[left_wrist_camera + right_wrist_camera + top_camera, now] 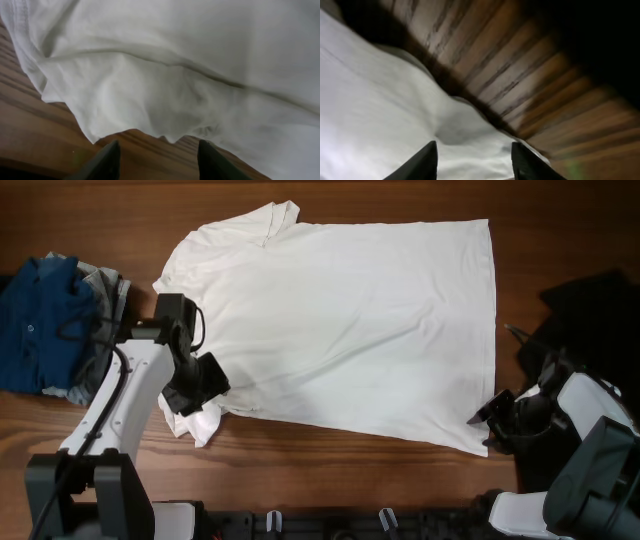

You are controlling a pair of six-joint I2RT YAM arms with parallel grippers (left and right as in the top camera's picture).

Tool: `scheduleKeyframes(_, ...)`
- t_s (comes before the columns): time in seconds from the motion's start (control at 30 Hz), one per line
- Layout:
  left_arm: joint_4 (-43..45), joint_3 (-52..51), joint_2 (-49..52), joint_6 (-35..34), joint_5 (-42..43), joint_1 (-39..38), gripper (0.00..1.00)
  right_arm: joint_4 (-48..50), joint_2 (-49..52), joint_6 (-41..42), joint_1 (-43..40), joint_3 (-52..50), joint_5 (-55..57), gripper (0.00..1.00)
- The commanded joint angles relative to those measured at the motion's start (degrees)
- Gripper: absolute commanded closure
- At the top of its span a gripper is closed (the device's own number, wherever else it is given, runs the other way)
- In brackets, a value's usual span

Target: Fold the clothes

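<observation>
A large white T-shirt (340,320) lies spread flat on the wooden table, plain face up, collar toward the left and hem toward the right. My left gripper (200,388) is open over the near sleeve at the shirt's lower left. In the left wrist view the fingers (159,155) are apart above bare wood just short of the rumpled sleeve edge (150,100). My right gripper (490,416) is open at the shirt's near right hem corner. In the right wrist view its fingers (472,160) straddle white cloth (385,115).
A pile of blue and grey clothes (50,320) lies at the left edge of the table (330,480). A black garment (590,310) lies at the right edge. Bare wood runs along the front.
</observation>
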Motion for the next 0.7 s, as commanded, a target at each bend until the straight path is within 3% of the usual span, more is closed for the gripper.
scheduleKeyframes(0.0, 1.7, -3.1, -0.7, 0.6, -0.8, 0.0, 0.48, 4.8, 0.5, 1.9, 0.2, -5.5, -1.7, 0.53)
scheduleKeyframes(0.07, 2.4, -3.6, -0.7, 0.6, -0.8, 0.0, 0.48, 8.5, 0.5, 1.4, 0.2, -7.2, -5.0, 0.59)
scheduleKeyframes(0.13, 2.5, -3.6, -0.7, 0.7, -1.2, 0.2, 0.48, 8.0, 0.4, -1.5, 0.2, -6.4, -8.1, 0.82)
scheduleKeyframes(0.2, 2.1, -3.6, -0.7, 0.7, -1.4, 0.8, 0.49, 2.8, 0.0, -5.0, 0.2, -3.3, -8.7, 0.96)
scheduleKeyframes(0.37, 1.6, -3.6, -0.7, 0.7, -2.7, 2.1, 0.48, -4.5, -2.4, -8.9, 0.2, 4.3, -8.0, 0.96)
scheduleKeyframes(0.6, 4.5, -6.1, -0.6, 0.1, -2.7, 2.1, 0.47, 1.2, -2.7, -8.5, 0.2, 4.7, -10.7, 0.96)
scheduleKeyframes(0.67, 6.5, -7.9, -0.6, -2.8, -2.6, 2.1, 0.46, 1.4, -2.7, -8.5, 0.2, 5.3, -10.7, 0.96)
